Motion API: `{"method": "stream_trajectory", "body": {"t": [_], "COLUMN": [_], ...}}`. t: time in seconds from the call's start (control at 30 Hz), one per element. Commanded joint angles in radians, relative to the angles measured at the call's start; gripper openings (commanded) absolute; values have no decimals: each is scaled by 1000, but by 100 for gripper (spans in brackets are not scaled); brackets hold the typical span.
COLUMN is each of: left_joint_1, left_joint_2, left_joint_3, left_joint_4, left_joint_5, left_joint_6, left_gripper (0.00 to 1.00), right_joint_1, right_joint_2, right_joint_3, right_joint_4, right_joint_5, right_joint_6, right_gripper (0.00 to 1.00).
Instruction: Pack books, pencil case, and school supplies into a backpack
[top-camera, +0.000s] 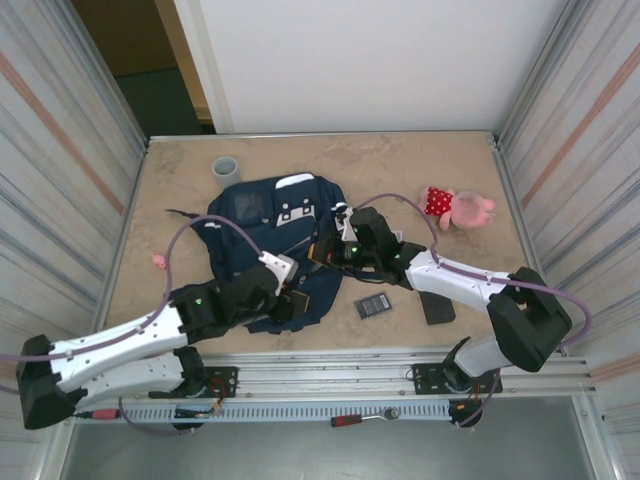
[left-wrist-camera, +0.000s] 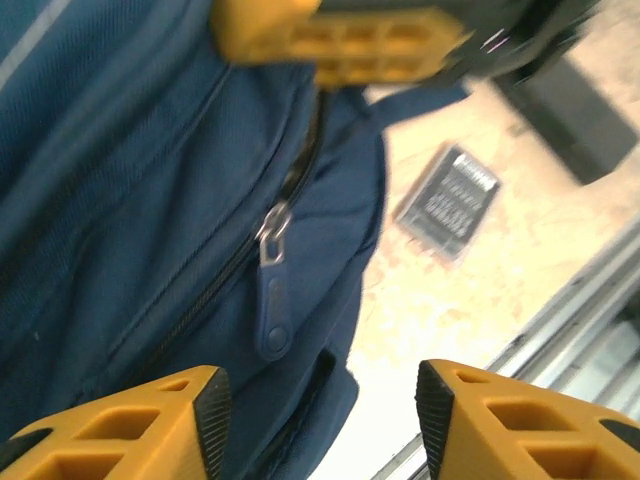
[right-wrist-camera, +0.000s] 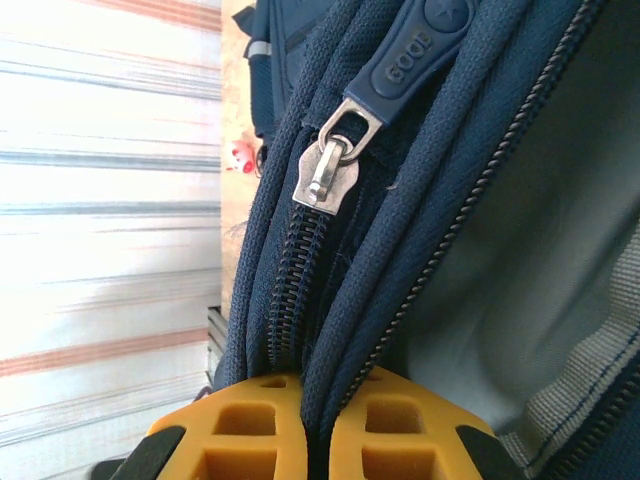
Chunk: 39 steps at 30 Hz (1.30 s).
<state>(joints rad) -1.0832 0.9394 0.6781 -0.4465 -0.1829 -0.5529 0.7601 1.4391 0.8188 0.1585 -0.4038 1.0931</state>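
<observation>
The navy backpack (top-camera: 262, 215) lies flat mid-table. My right gripper (right-wrist-camera: 320, 425) is shut on the fabric edge beside its zip, just below the metal slider (right-wrist-camera: 325, 168); from above it sits at the bag's right side (top-camera: 328, 252). My left gripper (left-wrist-camera: 325, 415) stands open over the bag's near corner (top-camera: 292, 300), nothing between its fingers, a blue zip pull (left-wrist-camera: 273, 315) just ahead. One of the school supplies, a dark grey grid-faced piece (top-camera: 373, 305) (left-wrist-camera: 447, 200), lies on the table right of the bag. The books are hidden. No pencil case can be picked out.
A flat black oblong (top-camera: 437, 307) lies right of the grid piece. A pink and red plush toy (top-camera: 455, 207) sits at the far right, a grey cup (top-camera: 226, 170) behind the bag, a small pink bit (top-camera: 158, 262) at the left. Walls enclose the table.
</observation>
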Motion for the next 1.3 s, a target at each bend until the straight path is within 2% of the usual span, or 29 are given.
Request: {"method": "stream_trajectory", "body": {"t": [0.0,0.1,0.23,0.43,0.6,0.77,0.87,1.1,1.27], "left_joint_1": [-6,-6,9,85,100,108,122,159,179], "left_joint_2": [69,105,101,99,146,148,126,-33,-180], "left_joint_3": [53,57,26,-22,10,12,5,-73,-169], "left_joint_4": [-79,-55,31,212,188,133,71,-33,4], "left_joint_5": [-114,-138,-162,-82,-40,-20,-18,-45,2], "left_joint_6": [-119,-117,-125,-119,-102,-105,-107,-106,-22], "left_gripper": [55,54,47,39,33,8,0,0,0], "right_joint_1": [5,6,12,17,18,7,-16,-97,-151], "right_joint_2": [-29,-40,-49,-43,-42,-36,-41,-109,-153], "right_joint_3": [15,17,26,33,44,63,57,51,49], "right_joint_4": [64,62,47,45,48,19,15,-84,-149], "right_joint_5": [60,65,70,63,51,41,26,3,3], "right_joint_6": [9,4,-7,-10,-10,-34,-35,-86,-108], "right_gripper": [0,0,0,0,0,0,0,0,0]}}
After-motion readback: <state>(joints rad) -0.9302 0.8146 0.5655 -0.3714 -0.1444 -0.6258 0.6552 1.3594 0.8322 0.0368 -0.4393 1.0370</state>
